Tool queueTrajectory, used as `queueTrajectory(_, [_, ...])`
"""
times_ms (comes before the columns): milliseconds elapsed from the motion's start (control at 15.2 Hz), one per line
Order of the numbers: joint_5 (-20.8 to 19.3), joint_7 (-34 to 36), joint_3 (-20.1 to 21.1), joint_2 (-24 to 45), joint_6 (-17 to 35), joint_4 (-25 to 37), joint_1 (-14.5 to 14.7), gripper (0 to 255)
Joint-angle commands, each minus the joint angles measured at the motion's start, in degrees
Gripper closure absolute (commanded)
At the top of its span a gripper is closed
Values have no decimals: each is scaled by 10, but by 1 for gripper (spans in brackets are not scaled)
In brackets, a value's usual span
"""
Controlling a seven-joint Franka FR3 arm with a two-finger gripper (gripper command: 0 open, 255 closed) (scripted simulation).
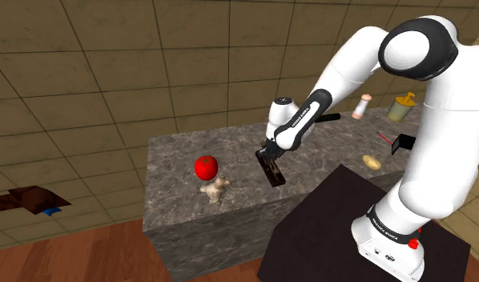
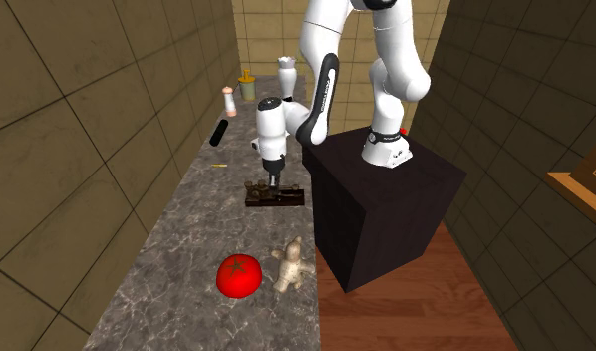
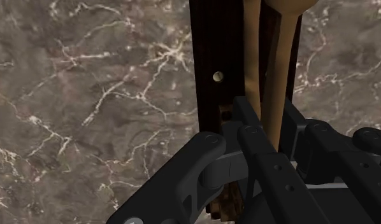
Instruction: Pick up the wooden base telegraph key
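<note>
The telegraph key (image 2: 276, 196) has a dark wooden base with small brass parts and lies across the marble counter (image 2: 176, 259) near its front edge. In the shoulder view the key (image 1: 272, 171) sits right under my gripper (image 1: 268, 154), which points straight down. My gripper (image 2: 274, 179) is shut on the key from above. In the wrist view both black fingers (image 3: 246, 137) clasp the tan lever and dark base of the key (image 3: 215, 57). I cannot tell whether the base still touches the marble.
A red tomato (image 2: 240, 274) and a small beige figurine (image 2: 290, 265) lie further along the counter. A shaker (image 2: 229, 100) and a yellow-topped bottle (image 2: 247, 84) stand toward the wall, and a black cylinder (image 2: 220, 131) lies on its side. The black stand (image 2: 381, 199) adjoins the counter's edge.
</note>
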Motion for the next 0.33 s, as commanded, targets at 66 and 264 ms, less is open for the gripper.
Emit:
queueTrajectory(66, [8, -7, 7, -26, -21, -5, -6, 255])
queueTrajectory(264, [12, -10, 10, -36, -28, -7, -7, 255])
